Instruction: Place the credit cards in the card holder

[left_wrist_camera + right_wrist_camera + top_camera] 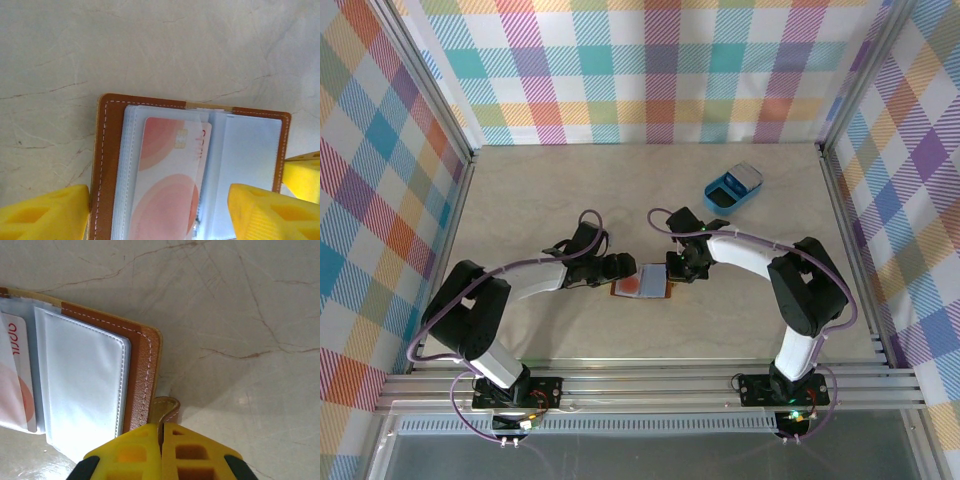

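The card holder (640,283) lies open on the table between the two arms, brown leather rim (107,165) around pale clear sleeves. A whitish credit card with red circles (167,185) lies on its left half among the sleeves; whether it is fully tucked in a sleeve I cannot tell. My left gripper (160,220) is open, its yellow fingers (50,215) standing either side of the holder's left half. At the holder's right edge, my right gripper (162,432) is shut on the snap tab (167,407). The card's edge (17,385) also shows in the right wrist view.
A blue rounded plastic tray (733,186) sits at the back right of the table. Checked walls with metal frame posts (470,170) close in the left, back and right sides. Bare pale tabletop (550,190) lies behind the arms.
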Tool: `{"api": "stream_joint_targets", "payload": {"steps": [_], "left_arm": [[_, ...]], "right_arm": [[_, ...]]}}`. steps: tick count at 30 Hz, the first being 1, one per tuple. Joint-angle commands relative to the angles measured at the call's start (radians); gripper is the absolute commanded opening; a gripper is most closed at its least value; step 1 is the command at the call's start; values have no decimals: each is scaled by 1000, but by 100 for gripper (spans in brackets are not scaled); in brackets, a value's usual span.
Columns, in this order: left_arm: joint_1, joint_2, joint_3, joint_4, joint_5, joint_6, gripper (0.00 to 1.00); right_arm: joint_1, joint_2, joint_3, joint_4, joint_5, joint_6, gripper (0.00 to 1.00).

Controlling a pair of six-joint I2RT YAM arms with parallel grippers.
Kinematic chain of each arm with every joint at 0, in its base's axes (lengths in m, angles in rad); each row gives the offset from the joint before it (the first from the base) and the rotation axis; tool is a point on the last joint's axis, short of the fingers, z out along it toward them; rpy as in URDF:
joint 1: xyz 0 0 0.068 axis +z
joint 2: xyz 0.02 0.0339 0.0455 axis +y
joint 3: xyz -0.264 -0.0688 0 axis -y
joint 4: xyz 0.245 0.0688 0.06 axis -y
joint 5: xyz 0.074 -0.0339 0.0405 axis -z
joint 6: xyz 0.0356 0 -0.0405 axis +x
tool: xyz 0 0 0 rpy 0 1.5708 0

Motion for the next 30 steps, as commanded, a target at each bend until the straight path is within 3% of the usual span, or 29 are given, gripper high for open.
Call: {"api": "stream_joint_targets", "payload": {"steps": [1,8,18,30], "left_arm": [[-11,-78,-8,36,54,-41,72],[-25,-123,-7,65,83,-108,72],[-115,-55,-58,332,126,-277,70],[-168,106,-84,497,68,-344,69]], "right_arm": [[-2,17,-7,26,-29,-2,0],[-5,13,-10,48,-44,3,0],[-43,-22,-69,135,-134,27,0],[-126,-109,-171,191,-183,60,3]]}}
